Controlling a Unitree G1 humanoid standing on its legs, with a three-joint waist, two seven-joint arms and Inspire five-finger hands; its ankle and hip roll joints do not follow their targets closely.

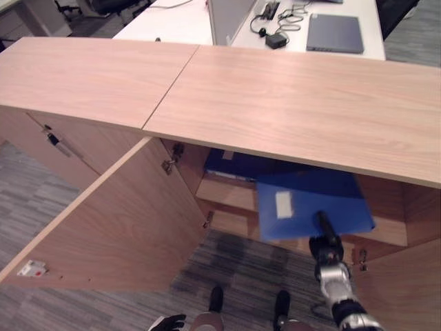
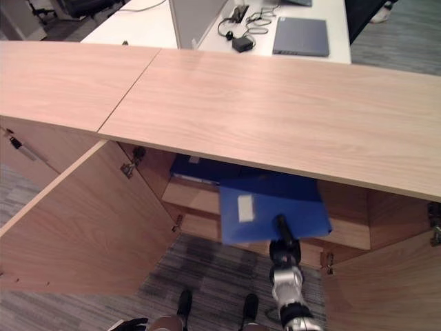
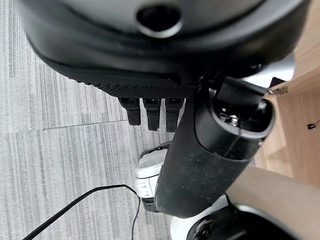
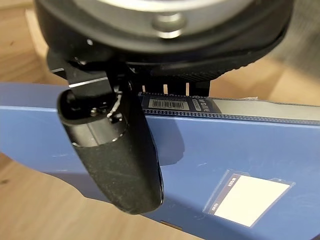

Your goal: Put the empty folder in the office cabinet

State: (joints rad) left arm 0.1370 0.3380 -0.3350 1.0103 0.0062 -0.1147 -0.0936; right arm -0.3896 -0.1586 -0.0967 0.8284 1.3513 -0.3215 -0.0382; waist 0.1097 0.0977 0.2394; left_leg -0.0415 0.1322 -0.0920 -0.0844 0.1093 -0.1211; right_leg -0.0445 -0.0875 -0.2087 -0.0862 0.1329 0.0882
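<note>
The blue folder (image 1: 313, 201) lay flat in the lower centre of the head views, its far edge inside the open office cabinet (image 1: 289, 103) and its near edge projecting out over the grey carpet (image 1: 227, 265). A white label (image 1: 284, 205) sat on its upper cover. The right hand (image 1: 326, 241) reached up from the lower right of the frame and met the folder at its near edge. In the right wrist view the thumb (image 4: 117, 155) lay pressed along the top of the blue cover, while the fingers (image 4: 175, 90) ran to the folder's far side, so that the folder was pinched between thumb and fingers. The same view showed the folder's spine strip and a clear pocket holding a white card (image 4: 250, 195).

Behind the folder, deeper under the wooden top, a second dark blue folder (image 1: 231, 164) rested on the cabinet's inner shelf (image 1: 227, 193). The left cabinet door (image 1: 117, 227) stood swung wide open across the lower left of the frame; the right door (image 1: 400, 289) stood open at the lower right.

The left hand (image 1: 169, 322) hung at the bottom edge, left of centre, apart from the folder. Its wrist view showed its fingers (image 3: 150, 110) hanging relaxed over the carpet, holding nothing.

A white tabletop (image 1: 193, 24) in the upper part of the frame carried a closed grey laptop (image 1: 335, 33) and a black charger with cable (image 1: 275, 38).
</note>
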